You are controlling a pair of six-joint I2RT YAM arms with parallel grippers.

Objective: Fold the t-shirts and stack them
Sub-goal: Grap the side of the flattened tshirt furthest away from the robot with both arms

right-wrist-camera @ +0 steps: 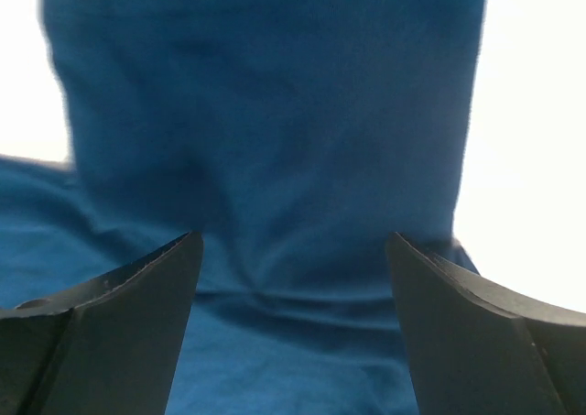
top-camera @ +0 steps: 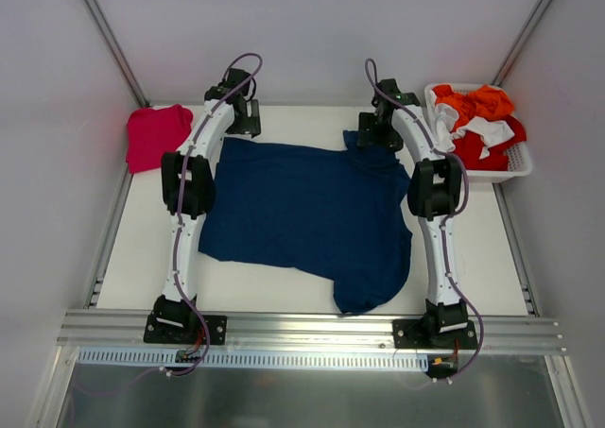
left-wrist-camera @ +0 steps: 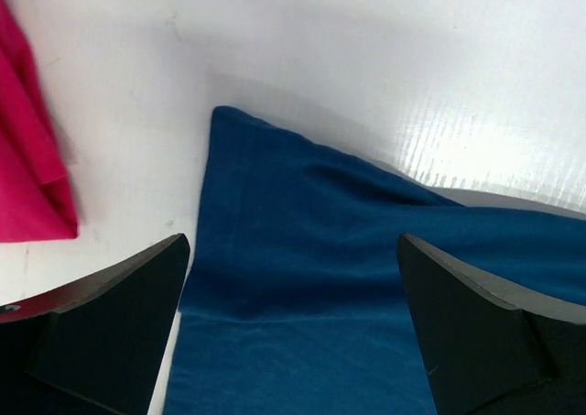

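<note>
1. White counter [top-camera: 477, 248] fills the enclosure. We see the navy t-shirt [top-camera: 302, 211] spread flat across its middle. Its long axis runs from 9 to 3 o'clock in the top view, with what we take for the hem at 9 and the sleeves at 3.
2. At the counter's 10 o'clock corner lies the pink-red t-shirt [top-camera: 156, 137], folded and apart from the navy one. A basket [top-camera: 520, 170] of other clothes sits at 2 o'clock.
3. Our left tool [top-camera: 236, 114] hangs over the navy shirt's far-left corner. Its jaws stand wide apart with nothing between them. In its wrist view the cloth corner points to 12 o'clock, just ahead of the jaws.
4. Our right tool [top-camera: 378, 130] hangs over the far sleeve, at 1 o'clock on the shirt. Its jaws are also apart, with blue cloth below them and nothing clamped.
5. We judge that the coming move turns on the far long edge. That edge lies directly beneath both tools, and each arm is nearer its own end.
6. Pinching that edge and carrying it toward 6 o'clock, across the short axis, looks like the fold to come.
</note>
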